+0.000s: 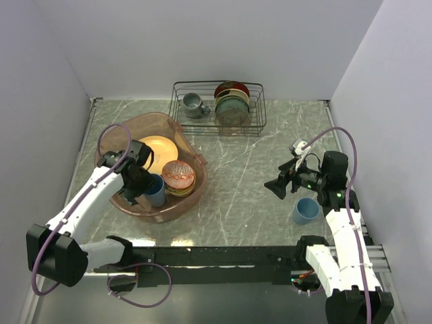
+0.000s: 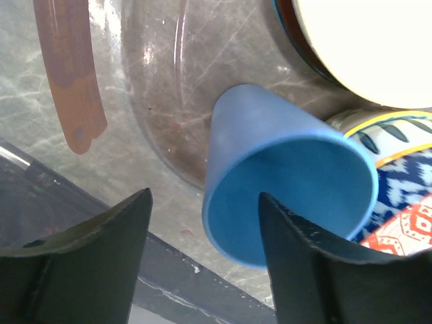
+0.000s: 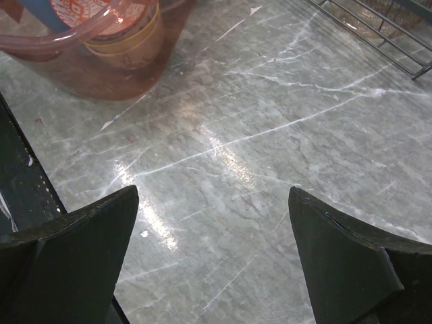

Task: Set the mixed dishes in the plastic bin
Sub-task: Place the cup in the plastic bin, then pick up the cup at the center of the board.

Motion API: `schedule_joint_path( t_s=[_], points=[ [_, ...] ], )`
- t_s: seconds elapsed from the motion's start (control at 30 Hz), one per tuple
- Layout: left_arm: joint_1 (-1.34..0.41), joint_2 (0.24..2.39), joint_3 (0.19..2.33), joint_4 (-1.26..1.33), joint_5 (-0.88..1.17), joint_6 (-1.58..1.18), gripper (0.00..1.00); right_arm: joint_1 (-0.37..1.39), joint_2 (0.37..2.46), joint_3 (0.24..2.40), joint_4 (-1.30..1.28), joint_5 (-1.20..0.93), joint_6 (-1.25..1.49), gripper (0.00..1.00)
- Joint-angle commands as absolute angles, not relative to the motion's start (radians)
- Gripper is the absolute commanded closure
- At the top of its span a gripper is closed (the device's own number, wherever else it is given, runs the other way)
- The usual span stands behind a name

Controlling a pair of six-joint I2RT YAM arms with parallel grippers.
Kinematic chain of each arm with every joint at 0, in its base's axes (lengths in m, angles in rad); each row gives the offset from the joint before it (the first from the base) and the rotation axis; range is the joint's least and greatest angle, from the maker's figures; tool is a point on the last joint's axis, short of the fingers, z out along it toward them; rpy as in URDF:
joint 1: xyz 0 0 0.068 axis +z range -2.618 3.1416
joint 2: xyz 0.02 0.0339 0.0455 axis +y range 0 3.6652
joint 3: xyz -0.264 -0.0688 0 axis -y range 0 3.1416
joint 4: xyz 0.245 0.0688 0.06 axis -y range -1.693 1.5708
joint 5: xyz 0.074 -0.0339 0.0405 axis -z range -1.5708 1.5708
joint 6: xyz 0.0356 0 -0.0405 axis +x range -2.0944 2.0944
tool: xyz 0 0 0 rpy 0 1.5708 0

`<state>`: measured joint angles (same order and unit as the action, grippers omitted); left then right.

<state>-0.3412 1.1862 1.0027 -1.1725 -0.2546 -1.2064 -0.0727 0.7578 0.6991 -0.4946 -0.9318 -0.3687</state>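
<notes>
Left gripper [image 1: 145,182]: reaches into the plastic bin, with its jaws standing partly apart around one wall of the light-blue cup. In the left wrist view [image 2: 202,202] one finger sits in front of the cup's mouth and the other stands outside, with a clear gap between it and the cup. The cup is not clamped. Whether the inner finger touches the wall cannot be told.
Light-blue cup [image 2: 283,169]: inside the bin near its front wall, upright with its mouth up, just beside the stacked bowls [image 1: 155,191].
Plastic bin [image 1: 121,197]: stands on the left half of the marble table [image 1: 236,189].
Yellow-orange plate [image 1: 158,152]: lies flat on the bin's floor, towards the back.
Red-patterned bowl [image 1: 178,174]: in the bin to the right of the cup, resting on what looks like a cream bowl [image 3: 131,47].
Right gripper [image 1: 275,187]: hangs over bare table on the right, with its jaws spread as wide as they go and nothing between them [image 3: 214,194].
Second light-blue cup [image 1: 305,210]: stands on the table outside the bin, near the right arm and well apart from the bin.
Wire rack [image 1: 217,125]: at the back of the table, holding a grey mug [image 1: 194,104] and upright plates [image 1: 232,102].
</notes>
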Motion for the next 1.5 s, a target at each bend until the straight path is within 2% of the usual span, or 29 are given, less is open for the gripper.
schedule_joint_path(
  t_s=[0.0,0.17,0.33,0.43,0.53,0.73,0.87,0.97,1.2,1.47],
  points=[
    [-0.333,1.151,1.075,-1.200,-0.261,-1.183,0.24,-0.078,0.750,0.706,-0.472,-0.928,-0.382,0.00],
    [-0.333,1.108,1.135,-1.221,-0.294,-1.163,0.14,-0.080,0.758,0.707,-0.479,-0.913,-0.388,0.00],
    [-0.333,1.040,1.166,-1.206,-0.307,-1.112,0.08,-0.080,0.772,0.721,-0.495,-0.891,-0.411,0.00],
    [-0.333,0.988,1.163,-1.140,-0.272,-1.028,0.07,-0.080,0.799,0.773,-0.555,-0.876,-0.460,0.00],
    [-0.333,0.916,1.143,-1.068,-0.230,-0.922,0.01,-0.078,0.854,0.865,-0.678,-0.867,-0.561,0.00],
    [-0.333,0.703,1.048,-0.798,-0.095,-0.695,0.01,-0.080,1.002,1.069,-0.974,-0.773,-0.777,0.00],
    [-0.333,0.585,0.968,-0.640,-0.066,-0.591,0.01,-0.081,1.078,1.143,-1.151,-0.620,-0.909,0.00],
    [-0.333,0.534,0.894,-0.548,-0.054,-0.543,0.01,-0.103,1.126,1.183,-1.297,-0.582,-1.035,0.00],
    [-0.333,0.463,0.746,-0.454,-0.017,-0.454,0.01,-0.150,1.112,1.083,-1.336,-0.451,-1.118,0.00],
    [-0.333,0.377,0.701,-0.425,-0.020,-0.425,0.01,-0.163,1.080,0.999,-1.293,-0.350,-1.129,0.02]
  ],
)
